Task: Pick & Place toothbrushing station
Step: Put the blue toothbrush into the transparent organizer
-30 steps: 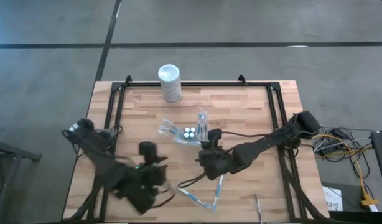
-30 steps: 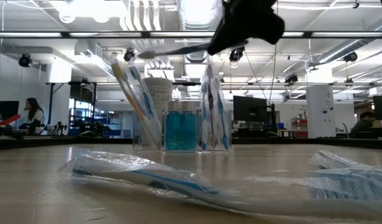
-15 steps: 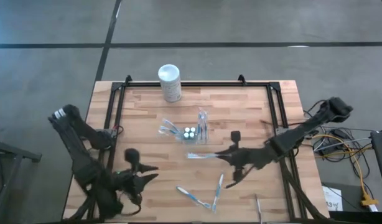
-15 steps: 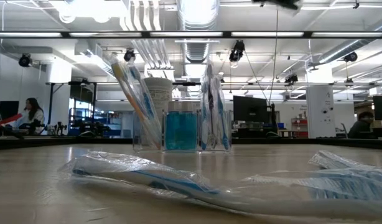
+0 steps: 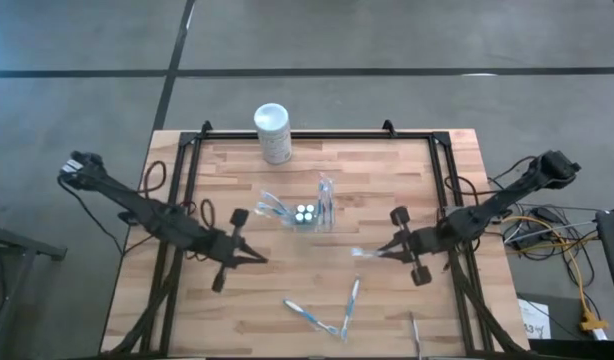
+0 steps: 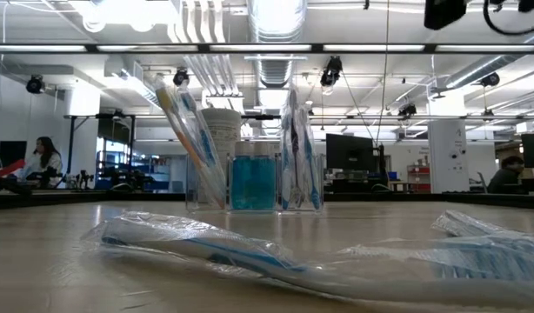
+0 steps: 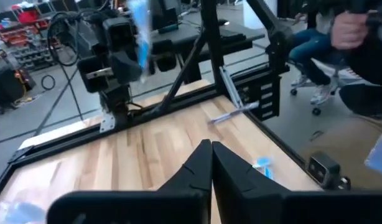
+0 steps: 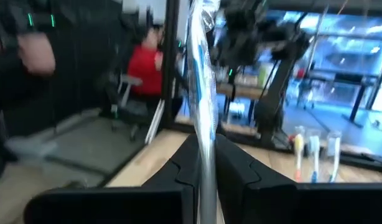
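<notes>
Clear holder: you can see the small see-through holder [image 5: 307, 213] standing upright near the middle of the table [image 5: 387, 180]. In the low view it [image 6: 252, 183] has a blue part in its middle.
In the holder: you see wrapped toothbrushes [image 6: 190, 139] leaning out on one side, and more wrapped ones [image 6: 299, 148] standing almost straight on the other side.
White can: you find the white can [image 5: 272, 132] at the far edge of the table, well apart from the holder. You cannot tell what is in it.
Loose toothbrushes: two wrapped toothbrushes [image 5: 332, 312] lie flat near the front edge. In the low view one [image 6: 206, 248] lies right in front of the camera.
Right gripper: your right gripper [image 5: 385, 250] is on the right side of the table, to the right of the holder and apart from it. Its fingers are closed tight on a wrapped toothbrush [image 8: 201, 106], which sticks out toward the middle.
Left gripper: your left gripper [image 5: 255, 257] is on the left side, in front of the holder and apart from it. Its fingers [image 7: 197, 168] are pressed together with nothing between them.
</notes>
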Controlling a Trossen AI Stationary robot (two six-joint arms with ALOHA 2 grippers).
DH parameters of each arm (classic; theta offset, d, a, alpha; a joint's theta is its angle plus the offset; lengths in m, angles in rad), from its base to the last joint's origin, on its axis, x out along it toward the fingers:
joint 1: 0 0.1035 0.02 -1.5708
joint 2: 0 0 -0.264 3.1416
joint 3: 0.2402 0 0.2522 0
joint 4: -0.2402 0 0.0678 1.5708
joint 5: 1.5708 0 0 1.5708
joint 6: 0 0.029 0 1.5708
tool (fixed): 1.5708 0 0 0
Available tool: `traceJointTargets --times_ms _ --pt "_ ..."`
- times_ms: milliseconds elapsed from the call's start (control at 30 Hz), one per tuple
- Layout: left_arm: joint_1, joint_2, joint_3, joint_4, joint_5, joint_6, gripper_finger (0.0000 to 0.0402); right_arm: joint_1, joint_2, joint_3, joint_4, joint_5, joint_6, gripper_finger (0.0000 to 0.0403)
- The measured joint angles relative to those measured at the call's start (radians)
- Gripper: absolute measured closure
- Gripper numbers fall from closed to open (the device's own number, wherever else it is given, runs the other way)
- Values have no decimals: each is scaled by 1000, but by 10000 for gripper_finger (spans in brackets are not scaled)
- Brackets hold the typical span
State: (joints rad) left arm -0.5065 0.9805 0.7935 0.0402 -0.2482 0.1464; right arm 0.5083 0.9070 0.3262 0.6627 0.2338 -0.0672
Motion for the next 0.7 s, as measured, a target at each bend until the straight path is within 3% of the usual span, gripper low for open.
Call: traceJointTargets --times_ms 100,333,533,700 --pt "-8 -69 -94 75 -8 -6 396 -1 -8 -89 162 -4 -29 376" --pt "-6 -141 -316 383 -32 26 396 -1 -125 -233 290 -18 -21 375" --pt "-6 -191 -383 403 -88 -17 392 -5 -291 -305 287 -6 -52 375" --pt "-6 -226 -389 394 -96 -25 391 -22 -437 -301 150 -2 -68 374"
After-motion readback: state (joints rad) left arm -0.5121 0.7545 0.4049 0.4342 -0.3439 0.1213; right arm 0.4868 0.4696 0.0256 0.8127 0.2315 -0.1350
